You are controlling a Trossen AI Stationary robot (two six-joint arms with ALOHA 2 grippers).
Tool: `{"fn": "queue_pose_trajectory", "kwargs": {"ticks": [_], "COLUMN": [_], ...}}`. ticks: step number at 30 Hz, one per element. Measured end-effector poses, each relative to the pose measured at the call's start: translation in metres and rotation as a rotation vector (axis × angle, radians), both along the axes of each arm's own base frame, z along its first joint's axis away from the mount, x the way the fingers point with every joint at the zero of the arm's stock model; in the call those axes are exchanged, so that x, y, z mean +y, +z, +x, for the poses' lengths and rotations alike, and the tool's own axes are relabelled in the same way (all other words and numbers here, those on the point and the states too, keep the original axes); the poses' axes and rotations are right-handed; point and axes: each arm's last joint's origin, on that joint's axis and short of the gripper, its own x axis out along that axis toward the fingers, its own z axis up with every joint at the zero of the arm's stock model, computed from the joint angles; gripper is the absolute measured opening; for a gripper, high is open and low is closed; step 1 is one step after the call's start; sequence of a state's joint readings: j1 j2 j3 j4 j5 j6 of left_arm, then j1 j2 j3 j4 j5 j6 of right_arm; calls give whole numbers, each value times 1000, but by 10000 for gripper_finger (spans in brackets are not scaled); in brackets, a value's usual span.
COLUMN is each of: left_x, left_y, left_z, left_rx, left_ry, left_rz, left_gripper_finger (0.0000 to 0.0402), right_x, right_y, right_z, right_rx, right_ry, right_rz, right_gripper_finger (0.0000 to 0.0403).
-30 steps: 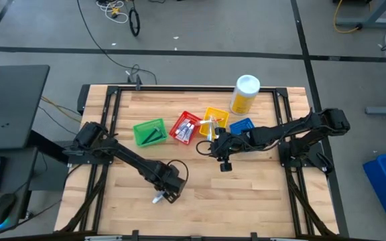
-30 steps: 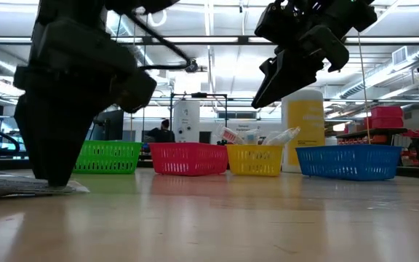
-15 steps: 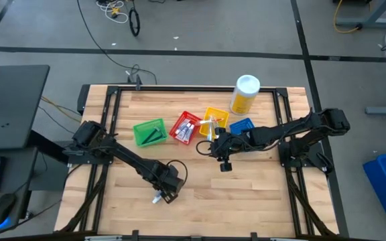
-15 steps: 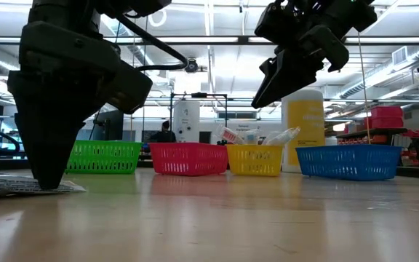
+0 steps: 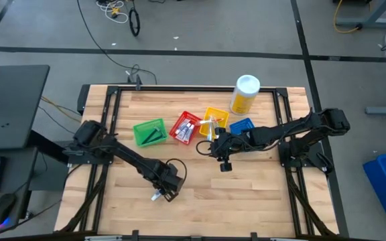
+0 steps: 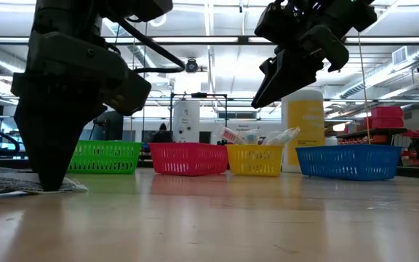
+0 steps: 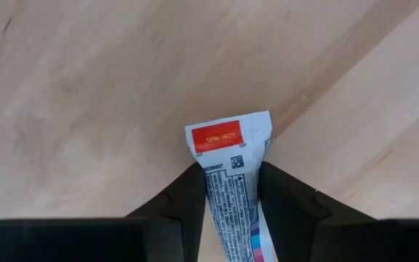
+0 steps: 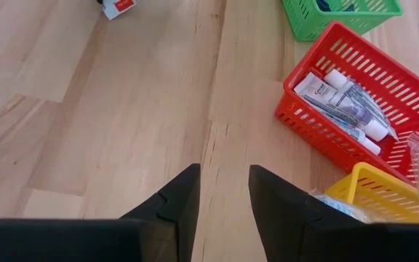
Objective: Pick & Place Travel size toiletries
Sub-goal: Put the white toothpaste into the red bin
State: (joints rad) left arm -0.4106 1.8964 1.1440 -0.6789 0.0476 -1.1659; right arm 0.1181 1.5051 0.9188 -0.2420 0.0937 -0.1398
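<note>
Left claw (image 7: 229, 193) low on the counter (image 5: 260, 194) at lower left, fingers clamped on a white toothpaste tube (image 7: 230, 178), right claw (image 8: 224, 191) mid-frame, fingers apart, empty

One camera hangs above me, facing straight down on the whole pale wooden tabletop (image 5: 200, 201). A second sits at tabletop level, looking flat across it at the row of four small plastic baskets (image 6: 188, 159) toward 12 o'clock. My left wrist camera is pressed close over the planks, on a white toothpaste tube with a red end (image 7: 229, 182). My right wrist camera rides higher, sharing the red slatted plastic basket (image 8: 369, 116) with both wide views.
</note>
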Motion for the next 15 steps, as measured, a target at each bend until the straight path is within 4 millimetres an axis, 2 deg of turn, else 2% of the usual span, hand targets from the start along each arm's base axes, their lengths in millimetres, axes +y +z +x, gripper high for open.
{"fn": "queue_pose_trajectory", "kwargs": {"ticks": [5,9,15], "left_x": [6,22,42], "left_y": [11,22,40], "left_z": [15,25,44], "left_rx": [-72,-97,-150], "left_ry": [-18,-3,-55], "left_rz": [79,201,219], "left_gripper_finger": [128,127,127], "right_x": [0,0,0], "right_y": [0,0,0], "right_z": [0,0,0], "right_rx": [0,0,1], "right_ry": [1,7,7], "right_rz": [0,-7,-7], "right_gripper_finger": [130,129,126]}}
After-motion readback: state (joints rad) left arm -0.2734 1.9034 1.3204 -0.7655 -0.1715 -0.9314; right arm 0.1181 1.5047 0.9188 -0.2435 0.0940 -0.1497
